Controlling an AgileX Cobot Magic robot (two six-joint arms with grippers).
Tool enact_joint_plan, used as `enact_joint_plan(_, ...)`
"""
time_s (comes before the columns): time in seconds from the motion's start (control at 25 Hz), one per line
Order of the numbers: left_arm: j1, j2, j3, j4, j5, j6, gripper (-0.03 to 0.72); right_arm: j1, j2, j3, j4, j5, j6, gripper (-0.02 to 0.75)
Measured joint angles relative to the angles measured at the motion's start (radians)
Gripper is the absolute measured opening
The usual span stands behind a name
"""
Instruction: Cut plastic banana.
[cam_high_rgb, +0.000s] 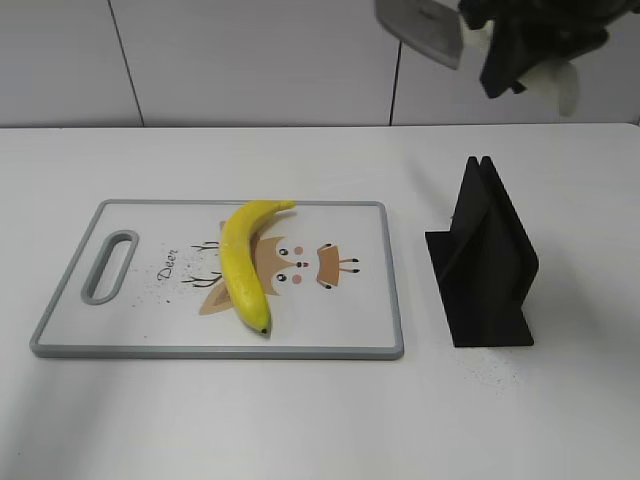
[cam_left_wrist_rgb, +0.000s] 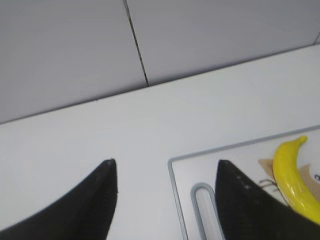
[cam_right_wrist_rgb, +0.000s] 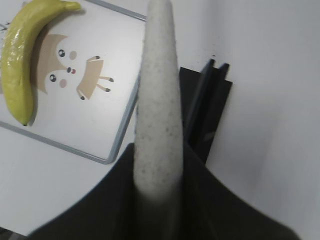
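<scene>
The banana (cam_high_rgb: 245, 262) lies on the cutting board (cam_high_rgb: 370, 300), over the printed deer picture, with its stem toward the far edge of the board and its dark tip toward the near edge. It is not cut.

My right gripper (cam_high_rgb: 520, 45) is high above the table, above the black knife stand (cam_high_rgb: 485, 260), well apart from the banana and to the right of it. Its jaws are pressed on the pale handle of a knife (cam_right_wrist_rgb: 157, 100), and the grey blade (cam_high_rgb: 420, 28) points to the left in the exterior view. In my right wrist view the banana is at the upper left, far from the handle.

My left gripper (cam_left_wrist_rgb: 165, 200) is over the white table (cam_high_rgb: 300, 420) near the handle end of the board. Its jaws are spread and hold nothing. The banana is to the right of them, not between them.
</scene>
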Motion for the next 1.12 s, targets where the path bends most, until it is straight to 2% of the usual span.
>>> enact_joint_plan(0.16,0.001,-0.058,0.088,0.006,0.047,-0.025,0.589,-0.060,-0.128,0.168,-0.013,-0.072,0.088,0.182)
enact_joint_plan(0.44,0.002,-0.280,0.312,0.050,0.057,-0.089,0.589,-0.067,-0.276,0.381,-0.005,-0.140,0.150,0.182)
enact_joint_plan(0.68,0.002,-0.523,0.499,0.100,0.085,-0.121,0.589,-0.067,-0.287,0.443,-0.005,-0.159,0.169,0.182)
enact_joint_plan(1.12,0.002,-0.983,0.699,0.138,0.238,-0.155,0.589,-0.067,-0.287,0.512,-0.004,-0.167,0.192,0.182)
